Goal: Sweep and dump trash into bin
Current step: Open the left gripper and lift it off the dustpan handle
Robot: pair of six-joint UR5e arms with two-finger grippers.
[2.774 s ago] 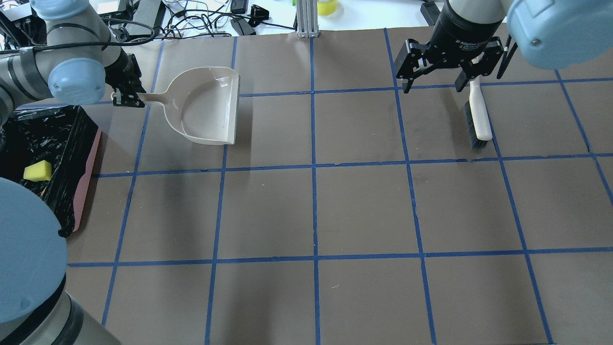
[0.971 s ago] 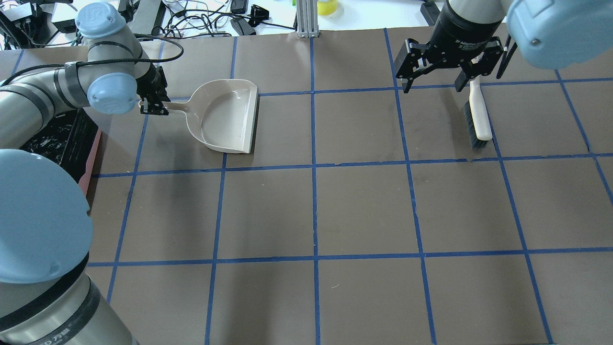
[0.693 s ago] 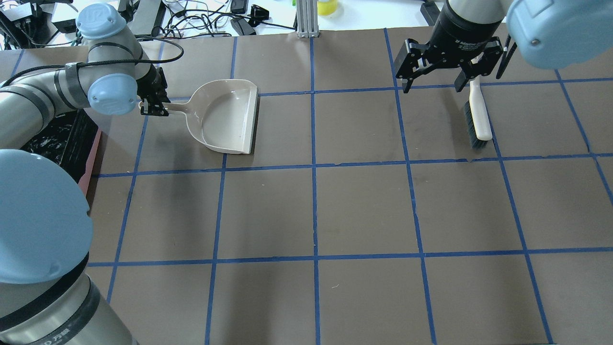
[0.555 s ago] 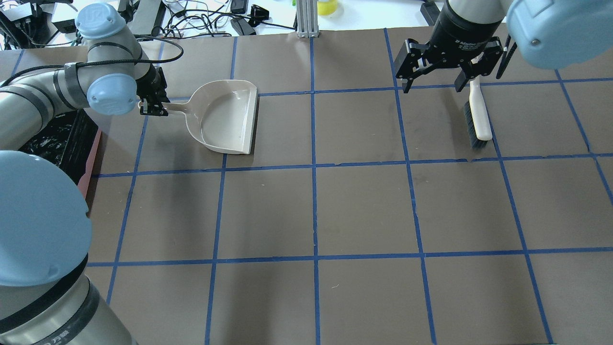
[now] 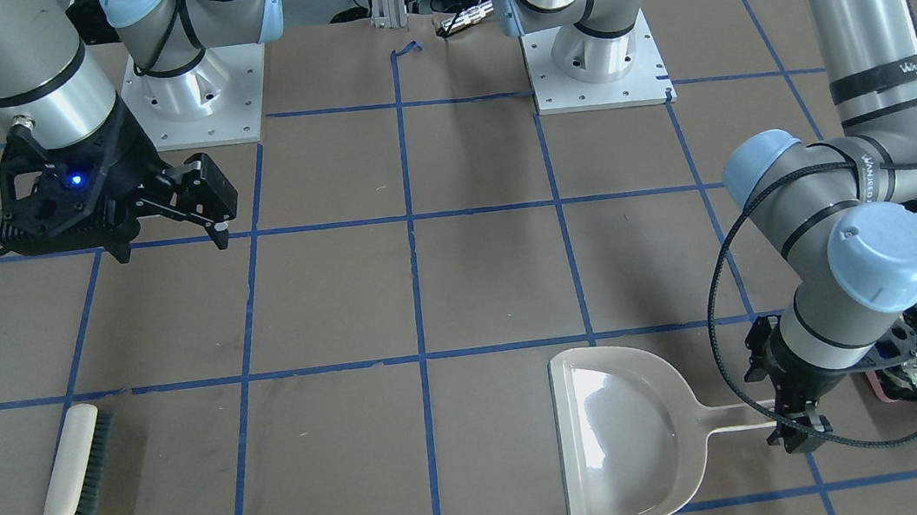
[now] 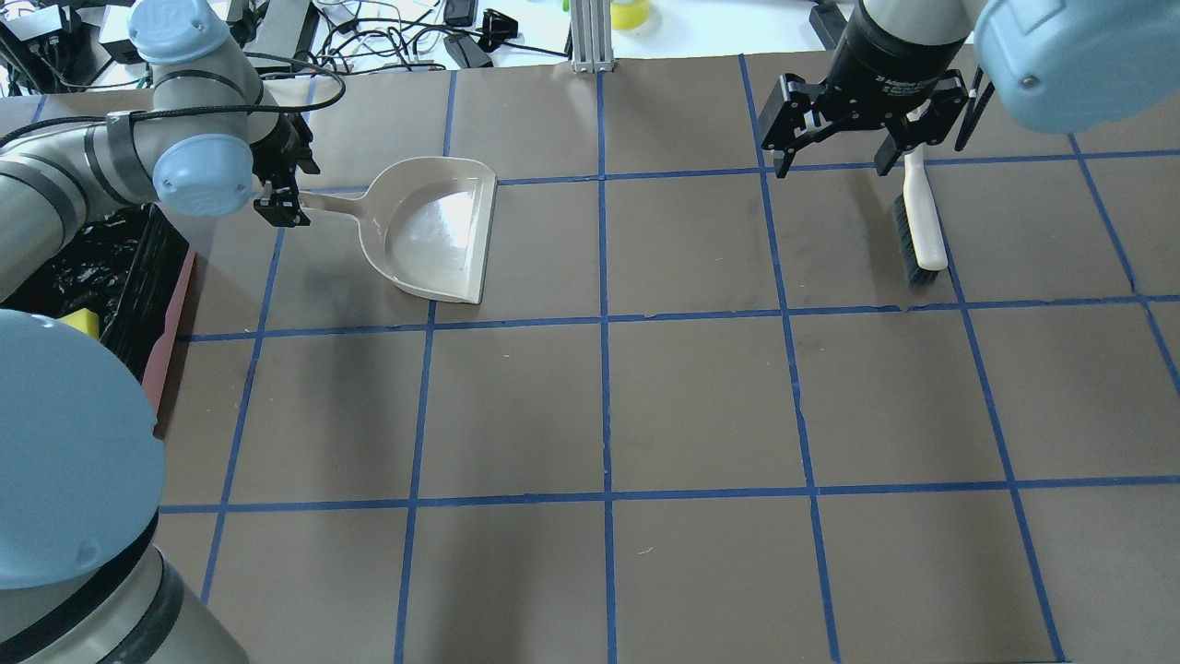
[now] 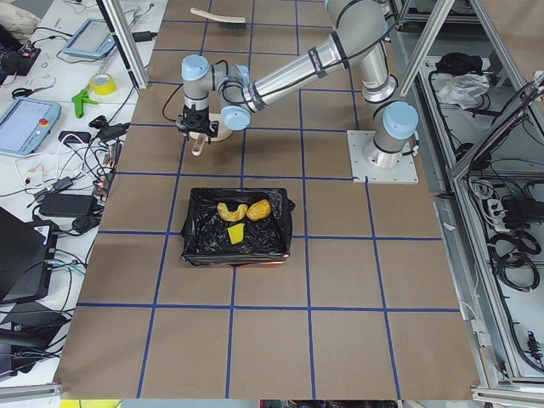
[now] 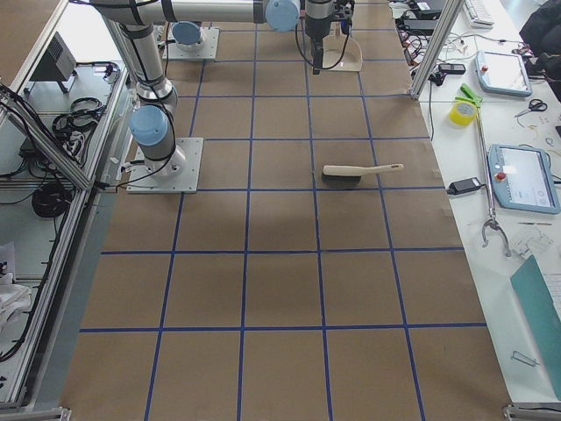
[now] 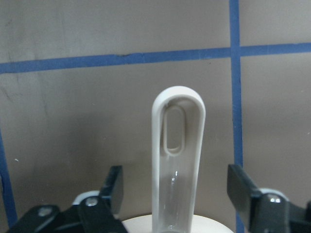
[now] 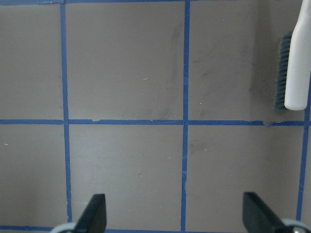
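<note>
The bin (image 7: pixel 195 242), pink with a black bag, holds the potato-like lump (image 7: pixel 259 208), the pale curved piece (image 7: pixel 229 210) and the yellow sponge (image 7: pixel 235 235). The bin also shows at the overhead view's left edge (image 6: pixel 147 277) with the sponge (image 6: pixel 81 320). The beige dustpan (image 6: pixel 438 231) lies empty on the table. My left gripper (image 6: pixel 281 210) is open over the end of the dustpan's handle (image 9: pixel 177 160), with a finger on each side and clear of it. My right gripper (image 6: pixel 834 161) is open and empty, hovering beside the brush (image 6: pixel 922 221).
The brush lies flat on the brown mat, bristles on its side; it also shows in the right wrist view (image 10: pixel 296 63). Cables and tools lie beyond the mat's far edge (image 6: pixel 387 37). Blue tape lines cross the table.
My left gripper has opened and let go of the dustpan handle, then drawn back slightly. The dustpan, moved right earlier, now lies still. The right arm has not moved.
</note>
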